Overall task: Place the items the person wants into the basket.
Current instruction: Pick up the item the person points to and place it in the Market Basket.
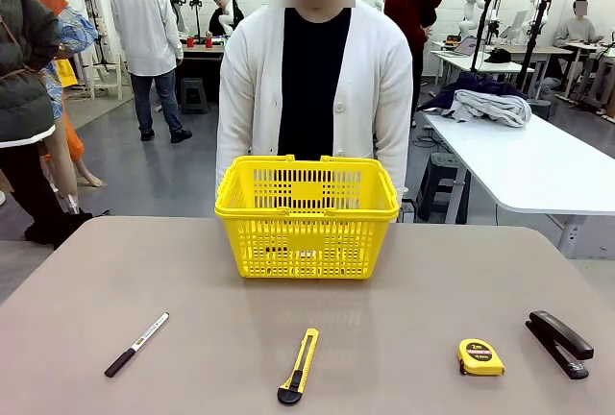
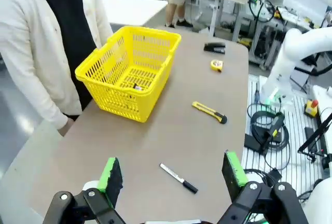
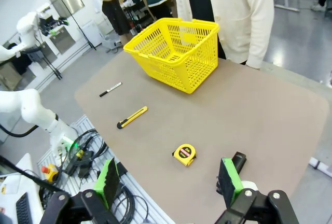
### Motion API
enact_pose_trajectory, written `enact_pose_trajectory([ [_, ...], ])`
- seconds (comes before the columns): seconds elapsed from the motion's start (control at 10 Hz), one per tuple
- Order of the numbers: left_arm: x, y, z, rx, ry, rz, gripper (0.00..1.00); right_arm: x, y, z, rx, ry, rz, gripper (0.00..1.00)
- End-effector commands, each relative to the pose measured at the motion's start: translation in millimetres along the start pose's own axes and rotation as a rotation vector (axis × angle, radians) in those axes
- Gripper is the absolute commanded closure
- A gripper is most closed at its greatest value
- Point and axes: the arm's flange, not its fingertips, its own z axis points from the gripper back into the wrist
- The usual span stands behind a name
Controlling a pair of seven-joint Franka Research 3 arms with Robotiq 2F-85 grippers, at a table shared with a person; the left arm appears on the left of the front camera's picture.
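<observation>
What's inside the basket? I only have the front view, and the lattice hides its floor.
Observer: In the left wrist view a small dark thing lies on the floor of the basket; it is too small to name.
Operator: Are the tools open?
Observer: The left tool is open, held high and back from the pen.
Operator: And the other one?
Observer: The right tool is open too, with the stapler beside one finger.
</observation>
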Motion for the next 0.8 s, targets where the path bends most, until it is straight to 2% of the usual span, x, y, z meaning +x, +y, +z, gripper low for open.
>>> enact_pose_trajectory([
  [0.0,-6,1,-4,-0.012,-0.040,-0.029,0.00,2,0,-1,0.014,-0.022,0.015,0.00],
  [0.4,-32,7,-14,0.021,0.066,0.022,0.00,2,0,-1,0.014,-0.022,0.015,0.00],
  [0.7,-43,10,-21,0.023,0.063,0.043,0.00,2,0,-1,0.014,-0.022,0.015,0.00],
])
